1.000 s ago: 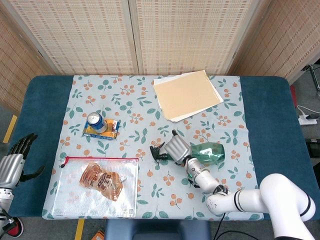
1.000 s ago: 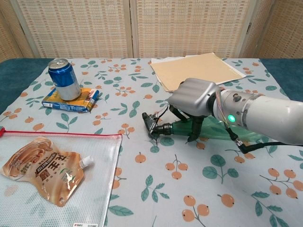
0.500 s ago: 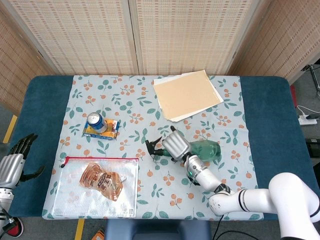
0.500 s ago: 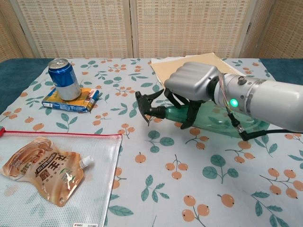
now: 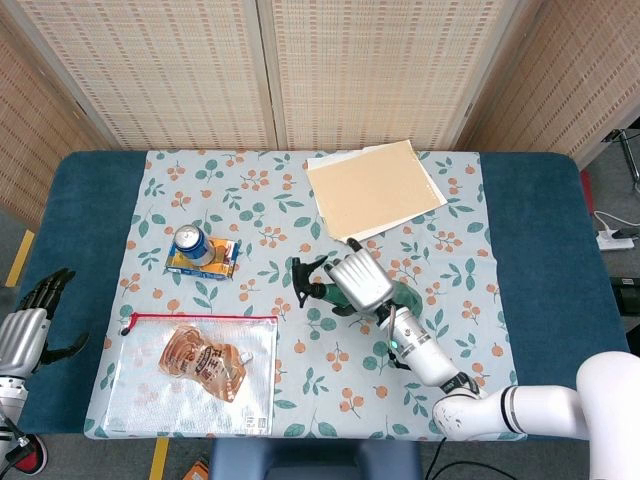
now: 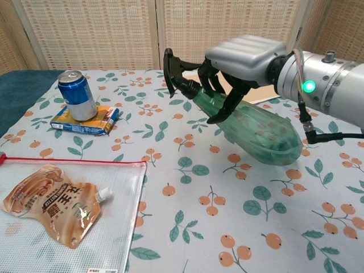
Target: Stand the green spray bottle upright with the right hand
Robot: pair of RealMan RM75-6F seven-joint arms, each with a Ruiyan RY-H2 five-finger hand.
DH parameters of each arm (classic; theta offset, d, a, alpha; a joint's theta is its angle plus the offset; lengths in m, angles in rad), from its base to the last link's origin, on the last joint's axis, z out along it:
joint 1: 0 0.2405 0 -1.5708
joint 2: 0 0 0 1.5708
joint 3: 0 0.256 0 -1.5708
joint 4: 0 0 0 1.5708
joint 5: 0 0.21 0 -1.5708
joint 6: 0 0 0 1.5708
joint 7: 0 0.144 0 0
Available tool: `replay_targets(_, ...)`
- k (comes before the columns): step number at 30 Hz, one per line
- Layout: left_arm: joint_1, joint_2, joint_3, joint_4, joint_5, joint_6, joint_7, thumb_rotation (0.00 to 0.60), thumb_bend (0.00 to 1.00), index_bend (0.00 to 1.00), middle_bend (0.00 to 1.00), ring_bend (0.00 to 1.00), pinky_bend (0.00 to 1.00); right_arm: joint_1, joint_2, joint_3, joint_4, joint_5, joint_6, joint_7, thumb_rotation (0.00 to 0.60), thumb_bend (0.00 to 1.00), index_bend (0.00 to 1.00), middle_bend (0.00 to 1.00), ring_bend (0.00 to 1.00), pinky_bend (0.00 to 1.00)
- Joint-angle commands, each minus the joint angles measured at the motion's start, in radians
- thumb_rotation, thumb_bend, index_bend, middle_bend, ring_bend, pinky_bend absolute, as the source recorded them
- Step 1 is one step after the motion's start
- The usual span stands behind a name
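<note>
Right hand (image 6: pixel 239 62) is clamped round the neck of the green spray bottle (image 6: pixel 256 131), nozzle up-left, base low over the worktop (image 5: pixel 540 230). The bottle hangs tilted, roughly halfway to vertical; gripping near the top likely lets the heavy base swing under. Left hand (image 5: pixel 25 325) idles off the worktop edge, fingers spread, holding nothing.

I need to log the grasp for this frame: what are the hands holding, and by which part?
The right hand grips the green spray bottle around its neck, just behind the black nozzle. The left hand holds nothing.
</note>
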State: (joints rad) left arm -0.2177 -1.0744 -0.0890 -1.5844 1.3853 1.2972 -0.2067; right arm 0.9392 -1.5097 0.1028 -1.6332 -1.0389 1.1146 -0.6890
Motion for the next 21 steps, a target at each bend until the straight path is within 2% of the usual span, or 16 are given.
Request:
replay_targets(1,-0.001,0.0,0.0,-0.001,-0.003,-0.004,0.001,0.6,0.26,0.0,0.0,0.0,0.13,-0.034,0.012,0.003,0.003,-0.051,0.027,0.053,0.6,0.1,0.76,0.6,0.65,0.26)
replay_targets(13,-0.003,-0.001,0.0,-0.006,-0.012,-0.012,0.016,0.6,0.26,0.0,0.0,0.0,0.14,-0.114,0.017,0.062,-0.028,-0.205,0.14,0.267,0.6,0.1,0.77,0.61,0.66,0.26)
replay_targets(16,-0.003,-0.001,0.0,-0.008,-0.013,-0.013,0.018,0.6,0.26,0.0,0.0,0.0,0.14,-0.148,-0.028,0.061,0.031,-0.307,0.206,0.433,0.6,0.1,0.77,0.61,0.66,0.27)
replay_targets(21,-0.003,0.0,0.001,-0.008,-0.018,-0.018,0.021,0.6,0.26,0.0,0.0,0.0,0.14,-0.214,-0.155,0.051,0.23,-0.434,0.342,0.792,0.6,0.1,0.77,0.61,0.65,0.26)
